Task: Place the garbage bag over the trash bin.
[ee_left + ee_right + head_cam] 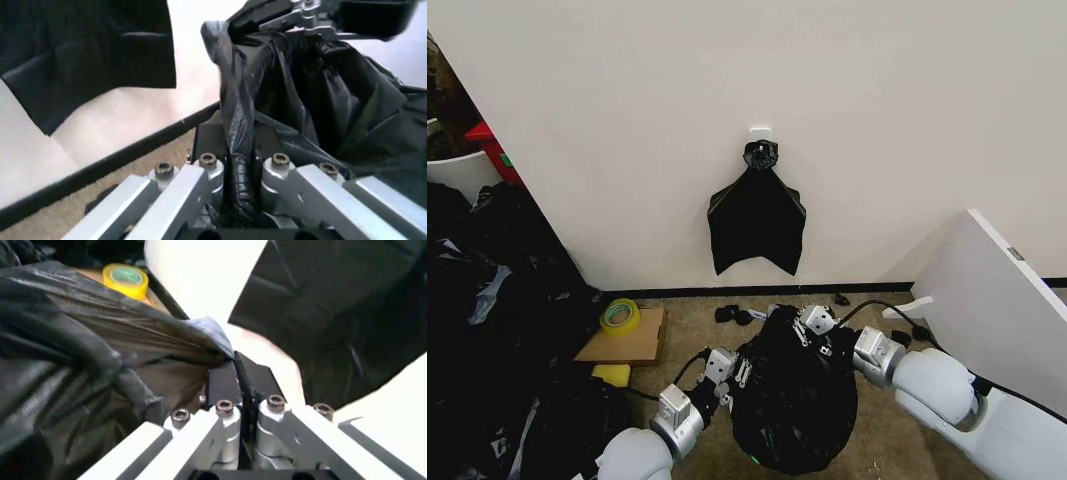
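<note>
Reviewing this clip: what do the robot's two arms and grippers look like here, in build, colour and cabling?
Both arms have smooth white rounded shells ending in silver metal wrist cuffs. The left gripper and right gripper are bare silver metal linkages with black pads; the wrist views show flat grey bars joined by hex-socket bolts. Thin black cables loop along each wrist.

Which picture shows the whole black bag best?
The head view: the garbage bag shows whole there, held between the left gripper and right gripper. The wrist views show just crinkled folds pinched in each gripper.
</note>
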Motion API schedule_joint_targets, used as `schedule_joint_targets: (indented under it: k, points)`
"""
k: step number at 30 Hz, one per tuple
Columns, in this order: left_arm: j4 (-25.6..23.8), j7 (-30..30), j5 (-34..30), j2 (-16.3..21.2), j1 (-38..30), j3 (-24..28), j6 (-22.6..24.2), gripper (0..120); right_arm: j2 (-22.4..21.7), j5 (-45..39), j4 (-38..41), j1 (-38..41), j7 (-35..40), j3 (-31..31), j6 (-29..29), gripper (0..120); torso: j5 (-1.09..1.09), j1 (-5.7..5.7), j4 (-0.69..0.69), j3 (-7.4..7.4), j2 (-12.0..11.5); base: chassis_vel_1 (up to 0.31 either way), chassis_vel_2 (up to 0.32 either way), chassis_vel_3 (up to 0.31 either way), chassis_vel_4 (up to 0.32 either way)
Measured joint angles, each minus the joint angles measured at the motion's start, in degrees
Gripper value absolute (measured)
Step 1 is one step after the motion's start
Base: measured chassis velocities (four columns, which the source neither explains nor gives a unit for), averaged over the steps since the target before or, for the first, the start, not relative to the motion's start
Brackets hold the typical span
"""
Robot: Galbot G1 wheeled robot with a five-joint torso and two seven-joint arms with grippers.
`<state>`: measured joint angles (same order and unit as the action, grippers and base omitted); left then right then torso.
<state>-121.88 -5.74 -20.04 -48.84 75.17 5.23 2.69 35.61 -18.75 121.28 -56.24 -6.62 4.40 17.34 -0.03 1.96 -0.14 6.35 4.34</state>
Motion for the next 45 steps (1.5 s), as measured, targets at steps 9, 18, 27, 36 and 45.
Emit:
schedule_joint_targets:
  k: [9, 18, 27, 36, 45]
  points:
    - [0.8, 1.04, 4.42, 0.11, 0.02, 0.45, -1.92, 4, -1.58, -1.61, -0.86, 1.87, -0.34, 1.66, 3.32, 0, 0.0, 0.0, 0.0, 0.0, 0.0, 0.0, 0.0, 0.0, 0.0]
    - [1.73, 2.41, 9.03, 0.36, 0.67, 0.0, -5.11, 4, -3.34, -9.0, -0.19, 1.45, -2.39, -0.36, 5.77, 8, 0.0, 0.0, 0.0, 0.0, 0.0, 0.0, 0.0, 0.0, 0.0]
    - [2.47, 1.99, 7.8, -0.22, 0.67, -0.68, -5.33, 4, -8.29, -12.35, 1.1, -2.98, -9.0, -8.14, 2.33, 40, 0.0, 0.0, -0.01, 0.0, 0.0, 0.0, 0.0, 0.0, 0.0]
    - [2.8, 1.49, 5.97, -0.48, 1.29, -1.59, -5.32, 4, -7.93, -17.33, 1.37, -4.04, -9.45, -11.28, 0.9, 75, 0.0, 0.0, 0.01, 0.0, 0.0, 0.0, 0.0, 0.0, 0.0]
    - [2.42, 0.19, 0.68, -1.42, 3.49, -5.51, -5.1, 4, -4.07, -21.89, 1.71, -11.78, -10.55, -18.76, -0.98, 100, -0.02, 0.0, 0.0, 0.0, 0.01, 0.0, 0.0, 0.0, 0.0]
